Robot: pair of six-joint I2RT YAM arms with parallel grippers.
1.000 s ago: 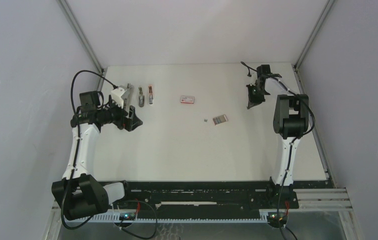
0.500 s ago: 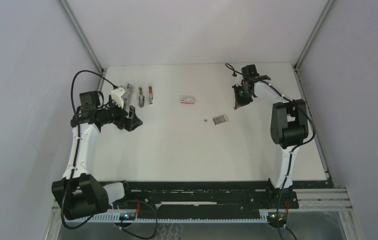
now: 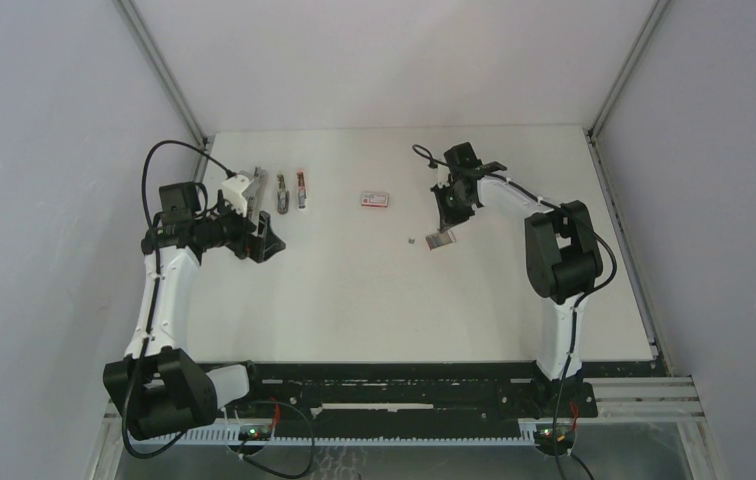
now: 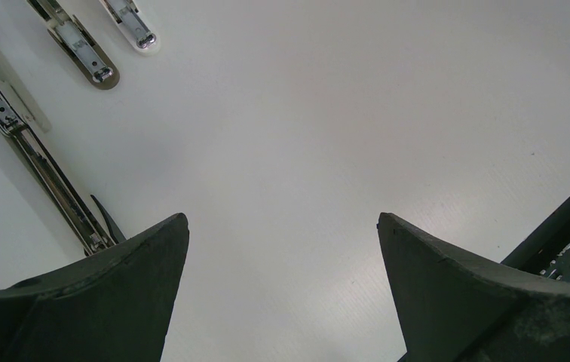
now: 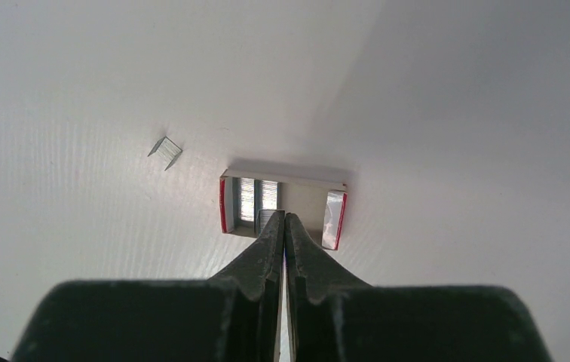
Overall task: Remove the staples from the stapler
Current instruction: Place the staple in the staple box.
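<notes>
**Overhead and wrist views of the white counter (image 3: 354, 300).** The right end effector (image 5: 283, 217) has its two fingers pressed fully together, with nothing held between them. Its tips hang over the near edge of an open red-edged tray (image 5: 286, 175). In the tray, grey strips of staples (image 5: 248, 199) lie side by side towards the left wall. Whether the tips touch the nearest strip cannot be told from this angle. A loose block of staples (image 5: 165, 153) lies on the counter to the left of the tray, apart from it. In the overhead view the tray lies right of centre, and a closed red-and-white box (image 3: 375, 199) lies farther back and to its left, well apart. The left end effector (image 4: 282, 217) stands wide open and empty above bare counter on the left side. Three long items lie in a row just beyond it. The nearest is an opened stapler (image 3: 243, 189), white, with its metal rail exposed. Next come a grey stapler (image 3: 281, 193) and a red-and-white stapler (image 3: 301, 190), neither touching the other.
</notes>
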